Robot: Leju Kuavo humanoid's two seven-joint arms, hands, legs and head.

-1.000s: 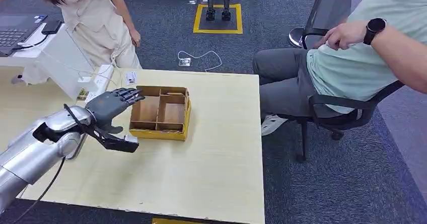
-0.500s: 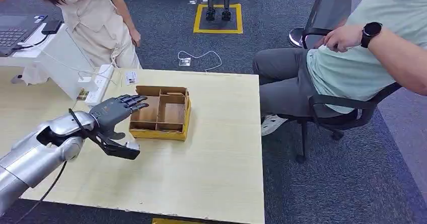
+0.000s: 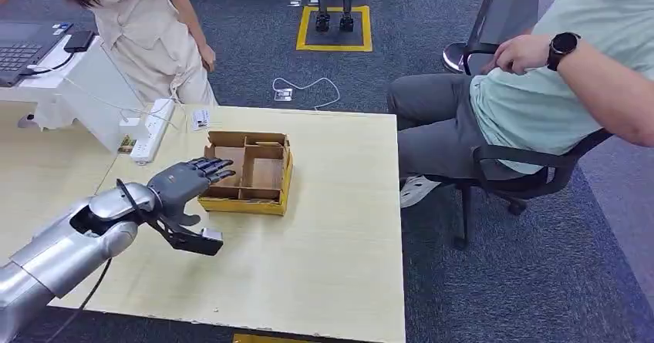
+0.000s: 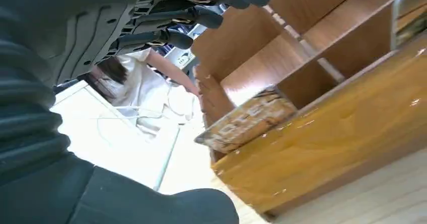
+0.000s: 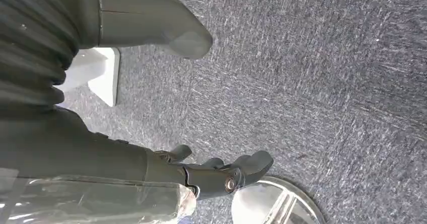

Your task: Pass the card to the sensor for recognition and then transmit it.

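Note:
My left hand (image 3: 185,183) hovers at the near-left side of an open cardboard box (image 3: 248,172) with several compartments, fingers (image 3: 214,166) stretched out over its left wall, holding nothing. In the left wrist view the fingers (image 4: 201,15) reach over the box (image 4: 322,133), and a flat printed piece like a card (image 4: 246,121) lies at a near compartment. A small white card (image 3: 200,119) lies on the table's far edge. My right hand (image 5: 100,153) hangs over the carpet, fingers loosely apart, empty.
The pale wooden table (image 3: 324,250) carries a white power strip (image 3: 148,131) at its far left. One person in light clothes (image 3: 154,35) stands beyond the table; another sits in a chair (image 3: 540,89) to the right. A laptop (image 3: 23,50) sits far left.
My left hand has dropped lower and slid nearer and to the right, along the box's left side. The seated person's arm has shifted slightly.

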